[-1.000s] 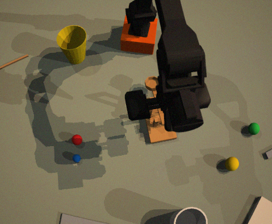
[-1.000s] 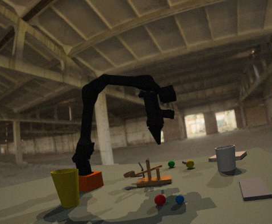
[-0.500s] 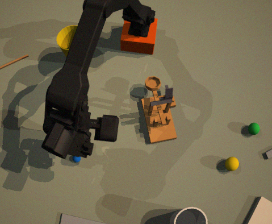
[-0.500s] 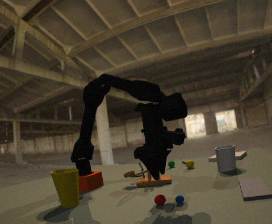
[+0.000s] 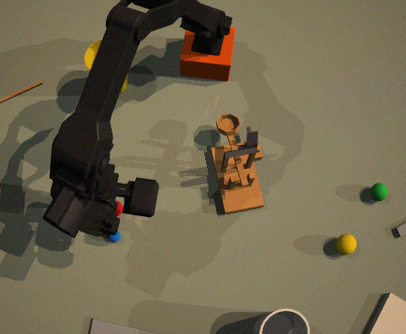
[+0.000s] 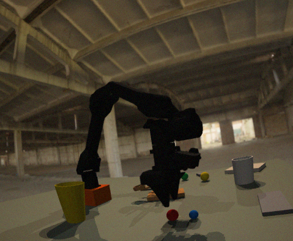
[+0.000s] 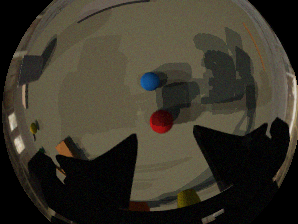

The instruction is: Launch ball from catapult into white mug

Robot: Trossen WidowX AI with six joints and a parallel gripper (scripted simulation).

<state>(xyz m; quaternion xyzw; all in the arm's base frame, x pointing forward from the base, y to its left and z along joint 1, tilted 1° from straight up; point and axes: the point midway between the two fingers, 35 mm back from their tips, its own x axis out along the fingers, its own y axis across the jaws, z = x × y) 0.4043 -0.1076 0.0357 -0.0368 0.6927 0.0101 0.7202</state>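
The black arm bends down over the bench point(image 5: 303, 85), and its pincer point(image 6: 166, 200) hangs open, partly wide, with nothing in it. It is just above the red ball point(image 6: 172, 215), not touching it. A blue ball point(image 6: 193, 214) sits right beside the red one. The wooden catapult point(image 5: 239, 186) stands apart in the middle of the bench. The white mug point(image 6: 243, 170) stands far off by a flat board.

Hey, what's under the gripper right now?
The red ball lies on the table under the open gripper, with the blue ball just beyond it. From the top view, the arm covers most of the red ball and part of the blue one.
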